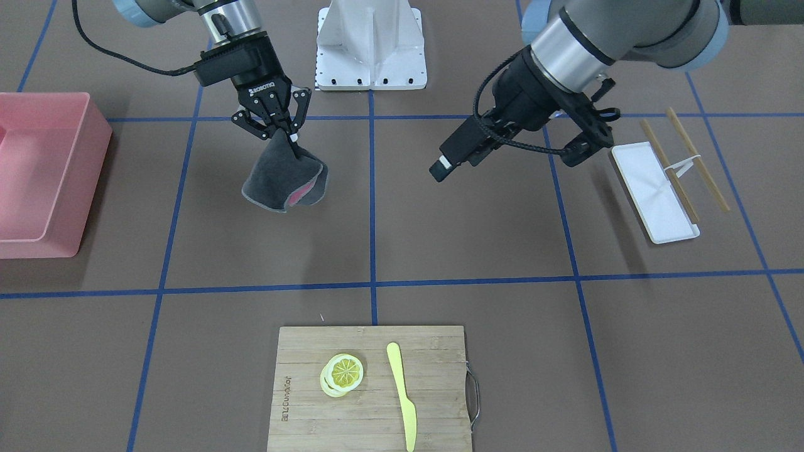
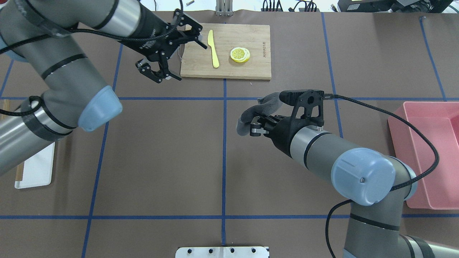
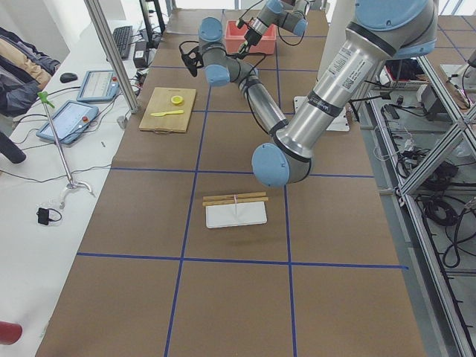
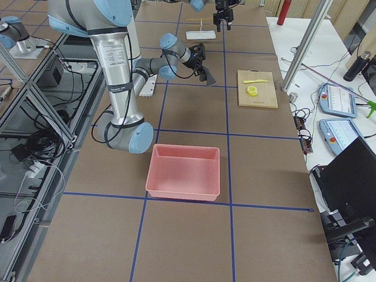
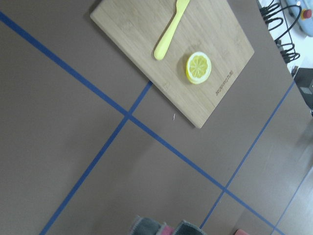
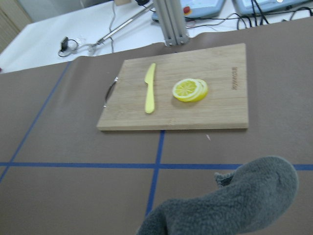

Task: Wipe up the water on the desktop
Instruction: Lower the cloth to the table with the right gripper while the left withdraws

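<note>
The right fingers (image 1: pixel 286 129) pinch a grey cloth (image 1: pixel 286 182), which hangs above the brown bench (image 1: pixel 477 238) left of centre. The left fingers (image 2: pixel 159 74) gape wide and are empty. I cannot make out any water. This looks like the carrying stage; next, the cloth needs lowering flat onto the wet patch.

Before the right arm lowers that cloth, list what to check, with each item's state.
1. Grip: ok. The right gripper is shut on a corner of the gray cloth, which hangs below it.
2. Water located: cannot tell. No puddle shows on the desktop.
3. Other arm clear: ok. The left gripper is open, empty and raised, apart from the cloth.
4. Cutting board apart from the cloth: ok.
</note>
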`<state>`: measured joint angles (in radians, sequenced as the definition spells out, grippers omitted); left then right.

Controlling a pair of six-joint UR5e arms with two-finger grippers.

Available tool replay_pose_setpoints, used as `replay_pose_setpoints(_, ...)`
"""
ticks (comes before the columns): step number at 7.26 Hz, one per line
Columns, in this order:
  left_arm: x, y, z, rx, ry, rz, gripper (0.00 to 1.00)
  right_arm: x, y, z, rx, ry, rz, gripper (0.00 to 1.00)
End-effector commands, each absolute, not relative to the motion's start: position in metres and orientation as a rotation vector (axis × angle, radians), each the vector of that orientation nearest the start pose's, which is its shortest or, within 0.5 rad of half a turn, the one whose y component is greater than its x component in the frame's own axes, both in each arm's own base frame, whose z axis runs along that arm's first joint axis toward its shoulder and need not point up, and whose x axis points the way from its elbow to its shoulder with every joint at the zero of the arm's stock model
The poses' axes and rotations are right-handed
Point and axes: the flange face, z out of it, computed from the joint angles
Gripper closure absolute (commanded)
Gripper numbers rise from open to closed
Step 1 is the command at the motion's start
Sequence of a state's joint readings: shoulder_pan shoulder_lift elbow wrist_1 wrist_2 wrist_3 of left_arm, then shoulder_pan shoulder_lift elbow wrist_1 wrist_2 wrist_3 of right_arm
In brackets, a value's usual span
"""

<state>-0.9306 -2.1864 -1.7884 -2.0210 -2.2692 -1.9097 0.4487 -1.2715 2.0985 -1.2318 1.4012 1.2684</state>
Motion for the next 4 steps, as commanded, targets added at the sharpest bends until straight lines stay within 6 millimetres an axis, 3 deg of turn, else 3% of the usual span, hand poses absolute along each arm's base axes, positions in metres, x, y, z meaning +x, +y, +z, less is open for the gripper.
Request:
replay_pose_setpoints(1, 0.29, -0.537, 0.205, -0.114, 1.299, -0.537, 0.03, -0.388, -0.37, 0.279, 0.253, -0.874, 0.164, 1.0)
replay_pose_setpoints(2, 0.279, -0.54, 0.234, -0.062, 1.264, -0.491, 0.03, -0.368, -0.369, 0.325, 0.118, -0.799, 0.153, 1.0)
replay_pose_setpoints(4, 0.262, -0.553, 0.251, -0.025, 1.238, -0.487, 0.03, -0.324, -0.368, 0.401, 0.021, -0.718, 0.026, 1.0)
